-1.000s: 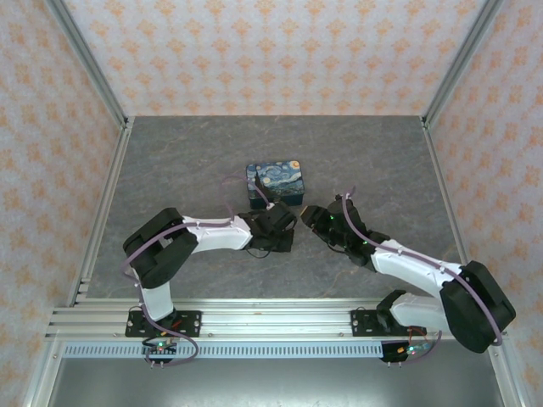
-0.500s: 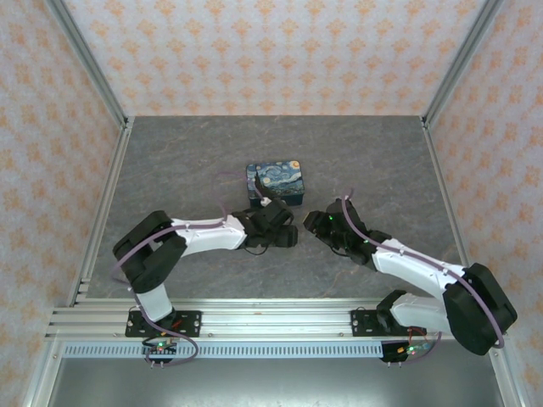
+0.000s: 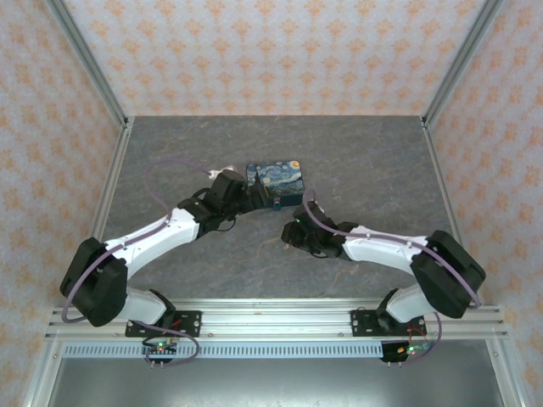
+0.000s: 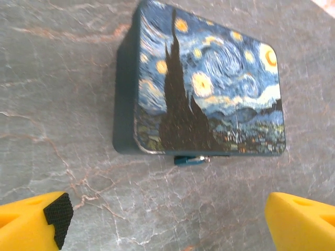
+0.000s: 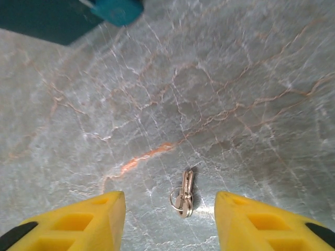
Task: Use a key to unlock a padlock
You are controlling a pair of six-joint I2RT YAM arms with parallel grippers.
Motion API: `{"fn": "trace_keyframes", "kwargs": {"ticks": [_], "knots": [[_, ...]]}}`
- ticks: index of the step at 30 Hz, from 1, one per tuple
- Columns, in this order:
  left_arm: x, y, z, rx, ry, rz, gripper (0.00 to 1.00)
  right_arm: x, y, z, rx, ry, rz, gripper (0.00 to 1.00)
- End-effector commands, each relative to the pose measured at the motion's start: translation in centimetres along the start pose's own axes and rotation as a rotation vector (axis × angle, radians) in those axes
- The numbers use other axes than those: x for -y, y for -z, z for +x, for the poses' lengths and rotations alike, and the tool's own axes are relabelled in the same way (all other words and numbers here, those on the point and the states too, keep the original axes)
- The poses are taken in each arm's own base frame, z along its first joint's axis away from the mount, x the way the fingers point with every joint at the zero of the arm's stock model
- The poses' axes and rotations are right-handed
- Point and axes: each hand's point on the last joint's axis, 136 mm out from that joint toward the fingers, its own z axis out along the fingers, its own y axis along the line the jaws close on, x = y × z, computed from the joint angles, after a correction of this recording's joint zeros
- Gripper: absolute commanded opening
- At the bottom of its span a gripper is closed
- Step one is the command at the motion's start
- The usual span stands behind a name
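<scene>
The padlock (image 4: 189,160) is a tiny teal piece with a silvery end, lying against the near side of the dark blue swirly box (image 4: 204,89). My left gripper (image 4: 167,201) hovers just short of it, open wide and holding nothing; from above it (image 3: 261,198) sits at the box's front left corner. The key (image 5: 183,194), a small silver bunch on a ring, lies flat on the grey floor. My right gripper (image 5: 168,206) is open, one yellow finger on each side of the key and not touching it. The padlock (image 5: 118,10) also shows at the top left of the right wrist view.
The box (image 3: 276,181) stands mid-floor on grey marbled stone. My right gripper (image 3: 291,237) is low, just in front of the box. Patterned walls and metal rails (image 3: 102,203) close in the sides; open floor lies behind and to both sides of the box.
My left arm has swung out to the left and back, from beside the right gripper to the box's front, and its gripper has opened. The right gripper has shifted left and nearer.
</scene>
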Motion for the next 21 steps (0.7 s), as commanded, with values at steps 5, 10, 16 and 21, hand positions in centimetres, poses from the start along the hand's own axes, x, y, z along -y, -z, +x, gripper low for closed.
{"fn": "trace_keyframes", "kwargs": {"ticks": [5, 10, 16, 21], "knots": [[-2.8, 0.0, -0.9, 0.017, 0.064, -0.079, 0.96, -3.5, -2.3, 1.2, -0.068, 0.02, -0.053, 0.44], [-3.6, 0.0, -1.2, 0.019, 0.093, -0.087, 0.96, -8.8, -0.6, 2.0, -0.088, 0.041, -0.322, 0.38], [-4.9, 0.9, -2.6, 0.049, 0.128, -0.09, 0.97, -4.5, 0.7, -0.2, 0.013, 0.101, -0.099, 0.38], [-5.5, 1.5, -3.2, 0.061, 0.145, -0.095, 0.98, -3.3, 0.0, 0.6, -0.046, 0.24, 0.066, 0.4]]}}
